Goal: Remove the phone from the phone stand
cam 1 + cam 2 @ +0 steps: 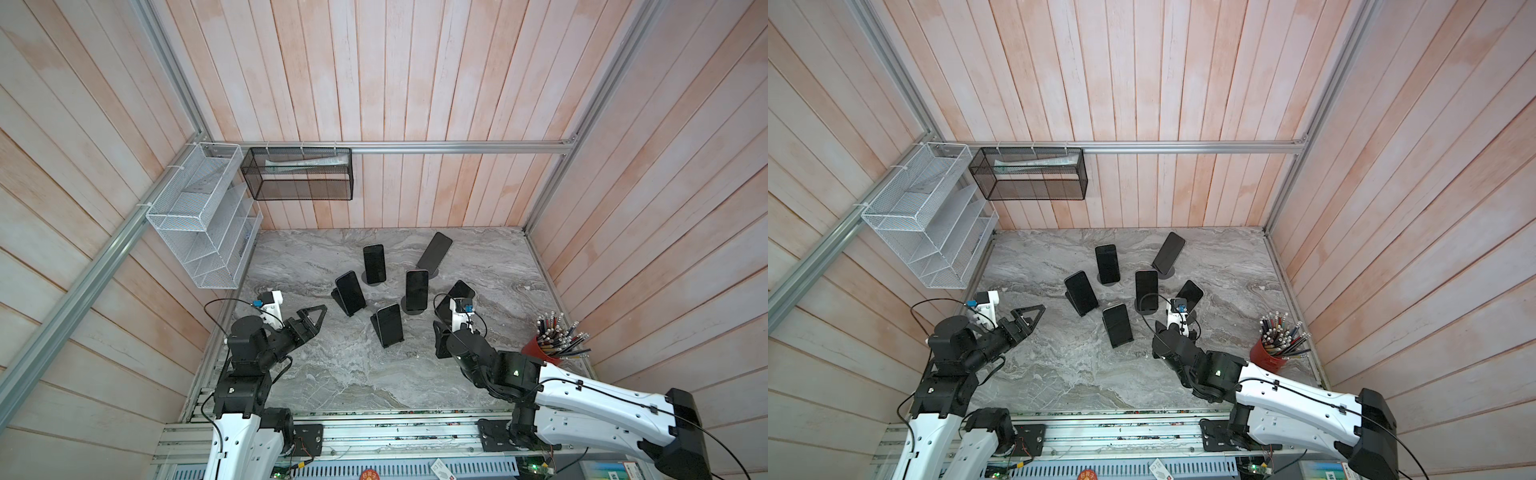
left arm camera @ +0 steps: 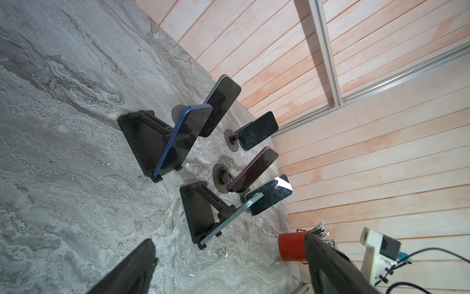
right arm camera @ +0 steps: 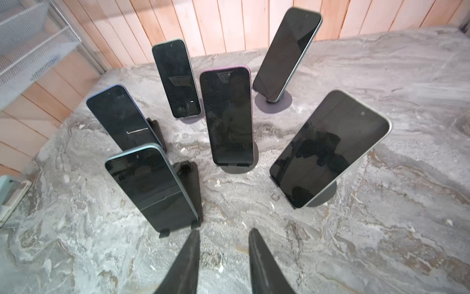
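Several dark-screened phones lean on stands on the marble table (image 1: 332,374). Nearest the front is a teal-edged phone (image 1: 390,324) (image 3: 152,188) on a black folding stand (image 3: 190,183). A purple phone (image 3: 229,117) and a silver phone (image 3: 330,147) sit on round-based stands behind it. A blue phone (image 2: 178,137) rests on another folding stand. My right gripper (image 1: 437,332) (image 3: 224,229) hovers right of the teal phone, its jaws slightly apart and holding nothing. My left gripper (image 1: 313,318) (image 2: 229,238) hangs left of the group, wide open and holding nothing.
A red cup of pens (image 1: 540,349) stands at the table's right edge, close to my right arm. A white mesh rack (image 1: 199,220) and a black mesh basket (image 1: 299,174) hang on the back-left walls. Wooden walls enclose three sides.
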Robot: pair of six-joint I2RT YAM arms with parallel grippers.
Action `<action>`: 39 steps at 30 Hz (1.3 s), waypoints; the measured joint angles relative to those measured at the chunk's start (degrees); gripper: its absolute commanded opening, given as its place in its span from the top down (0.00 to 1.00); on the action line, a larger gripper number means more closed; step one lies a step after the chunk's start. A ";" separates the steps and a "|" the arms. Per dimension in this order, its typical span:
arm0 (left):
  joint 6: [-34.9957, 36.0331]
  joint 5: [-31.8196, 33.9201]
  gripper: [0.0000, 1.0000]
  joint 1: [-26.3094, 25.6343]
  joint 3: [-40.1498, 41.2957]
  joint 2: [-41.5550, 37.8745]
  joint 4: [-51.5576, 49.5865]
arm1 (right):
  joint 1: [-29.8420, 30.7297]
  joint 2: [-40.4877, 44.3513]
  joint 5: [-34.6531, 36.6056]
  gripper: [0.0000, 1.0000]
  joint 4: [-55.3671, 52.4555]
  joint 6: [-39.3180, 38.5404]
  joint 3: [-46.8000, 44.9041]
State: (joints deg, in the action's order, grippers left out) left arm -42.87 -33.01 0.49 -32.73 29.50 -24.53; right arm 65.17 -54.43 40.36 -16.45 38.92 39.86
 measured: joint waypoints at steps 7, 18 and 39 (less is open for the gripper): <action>-1.84 -2.84 0.06 0.00 5.14 -2.40 2.32 | 0.00 -11.19 -2.47 0.19 0.76 -4.28 10.32; -2.12 -4.55 0.06 -0.02 7.54 -2.21 1.88 | -1.99 -23.37 -12.07 0.02 3.93 -5.11 17.81; -0.28 -6.78 0.06 0.00 4.22 1.22 1.42 | -5.01 -33.59 -19.52 0.02 2.36 -9.35 25.03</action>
State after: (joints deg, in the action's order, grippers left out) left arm -43.16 -39.79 0.49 -28.51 30.72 -23.11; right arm 60.16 -88.03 20.84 -14.09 29.56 64.88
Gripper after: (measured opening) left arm 0.940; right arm 0.978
